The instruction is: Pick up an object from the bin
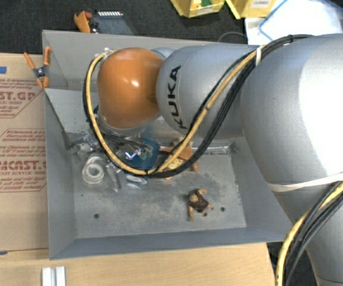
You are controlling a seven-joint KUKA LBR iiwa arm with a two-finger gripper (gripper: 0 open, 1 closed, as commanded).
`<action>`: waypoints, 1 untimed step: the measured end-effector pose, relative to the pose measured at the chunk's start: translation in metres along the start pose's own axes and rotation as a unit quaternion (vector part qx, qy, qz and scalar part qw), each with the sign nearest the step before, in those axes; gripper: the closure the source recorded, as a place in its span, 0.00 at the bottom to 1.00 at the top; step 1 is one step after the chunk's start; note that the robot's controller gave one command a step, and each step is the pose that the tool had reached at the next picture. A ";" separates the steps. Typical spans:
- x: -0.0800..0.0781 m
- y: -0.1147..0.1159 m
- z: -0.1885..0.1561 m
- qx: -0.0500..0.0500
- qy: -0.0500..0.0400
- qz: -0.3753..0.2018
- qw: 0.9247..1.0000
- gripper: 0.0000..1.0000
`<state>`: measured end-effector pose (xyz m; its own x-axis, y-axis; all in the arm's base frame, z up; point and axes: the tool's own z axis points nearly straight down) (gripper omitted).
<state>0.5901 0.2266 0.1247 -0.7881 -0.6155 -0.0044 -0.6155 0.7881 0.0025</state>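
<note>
fingers of the gripper (128, 154) sat tucked under the round orange cover (127, 88) on the wrist, so it could not be told whether they were spread or pressed together, nor whether anything lay between them. the gripper was down low inside the grey bin (159, 219), left of the frame's centre and close to the bin's floor. the thick silver arm (237, 88), lettered kuka, came in from the right and upper right of the frame and covered much of the bin's back half, with yellow and black cables (210, 109) looping along it and under the orange cover. the nearest thing to the gripper was a blue object (147, 151), just beside it on the right, partly hidden by the cables; its shape could not be made out. a small orange-brown piece (180, 154) lay just to the right of that, under the arm's edge. to the lower left of the gripper lay a white ring (92, 170), flat on the floor, and a few small metal bits (122, 179) were scattered between the ring and the gripper. well apart from all this, towards the lower right of the bin's floor, sat a small brown lump (197, 202) on its own.
</note>
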 end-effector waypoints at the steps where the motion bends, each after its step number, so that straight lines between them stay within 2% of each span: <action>1: 0.008 -0.010 0.000 0.002 -0.002 -0.022 1.000 0.00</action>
<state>0.5903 0.2140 0.1248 -0.7609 -0.6489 -0.0080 -0.6489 0.7609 -0.0019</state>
